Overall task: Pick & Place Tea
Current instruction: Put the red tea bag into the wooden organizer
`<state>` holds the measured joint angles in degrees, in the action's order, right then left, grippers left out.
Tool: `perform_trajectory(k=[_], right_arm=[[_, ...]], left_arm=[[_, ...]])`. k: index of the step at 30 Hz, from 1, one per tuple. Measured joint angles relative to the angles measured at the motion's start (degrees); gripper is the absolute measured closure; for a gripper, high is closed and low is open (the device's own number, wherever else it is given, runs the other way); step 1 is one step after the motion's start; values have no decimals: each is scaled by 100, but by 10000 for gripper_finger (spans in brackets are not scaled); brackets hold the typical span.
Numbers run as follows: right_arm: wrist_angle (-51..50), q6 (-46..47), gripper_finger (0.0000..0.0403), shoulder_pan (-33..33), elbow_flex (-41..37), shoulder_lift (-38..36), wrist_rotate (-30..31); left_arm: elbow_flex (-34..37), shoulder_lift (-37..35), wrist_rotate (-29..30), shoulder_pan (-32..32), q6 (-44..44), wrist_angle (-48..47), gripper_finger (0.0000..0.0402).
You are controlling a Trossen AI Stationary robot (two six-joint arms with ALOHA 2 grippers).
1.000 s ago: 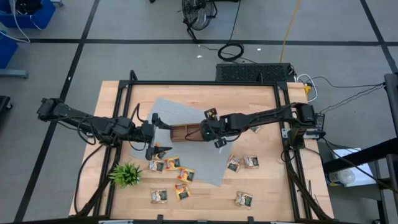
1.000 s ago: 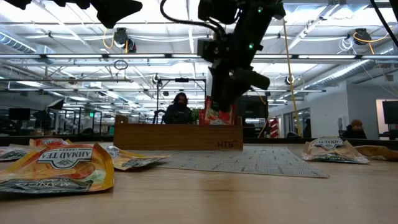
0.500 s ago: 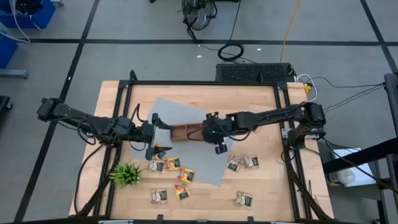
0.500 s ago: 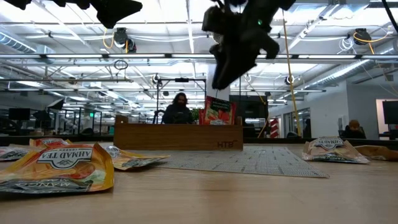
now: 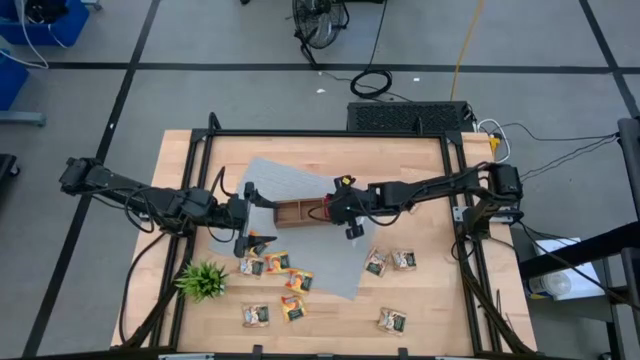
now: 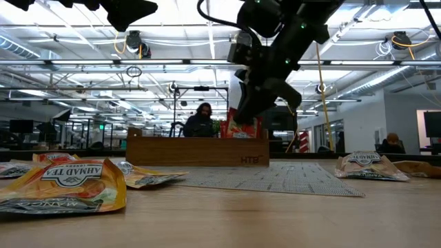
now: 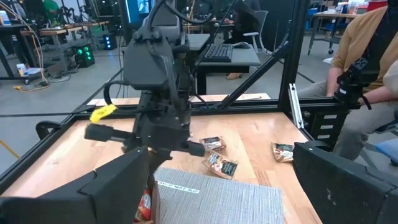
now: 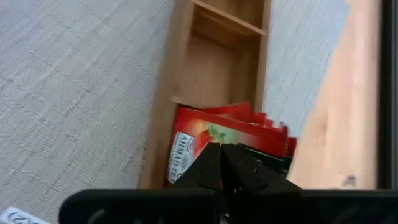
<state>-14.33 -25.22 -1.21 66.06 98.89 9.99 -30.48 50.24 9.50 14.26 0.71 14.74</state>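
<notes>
My right jaws point(image 8: 221, 163) sit pressed together, holding nothing, right over the red sachets point(image 8: 211, 146) standing in the tray's point(image 5: 300, 211) end compartment; a careless move could tip them out. My left jaws point(image 5: 247, 222) gape, holding nothing. About nine sachets point(image 5: 272, 263) lie on the worktop point(image 5: 420, 290), one plant point(image 5: 202, 279).

Robotics lab, workbenches point(image 7: 56, 28), ceiling trusses point(image 6: 172, 62)

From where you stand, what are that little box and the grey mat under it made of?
The box, a compartment tray, looks like unpainted wood with a smooth matt finish: warm brown, faint grain. The grey mat looks like woven fabric or vinyl; fine ribbed lines cross it. Which one, I can't tell.
</notes>
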Motion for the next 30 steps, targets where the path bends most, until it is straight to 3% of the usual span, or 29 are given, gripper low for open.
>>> perform_trajectory(k=[13, 30], right_arm=[[319, -86, 403, 20, -43, 496, -116], [397, -38, 403, 469, -43, 159, -87]], left_arm=[[2, 0, 0, 1, 71, 4, 11], [2, 0, 1, 1, 65, 4, 11]])
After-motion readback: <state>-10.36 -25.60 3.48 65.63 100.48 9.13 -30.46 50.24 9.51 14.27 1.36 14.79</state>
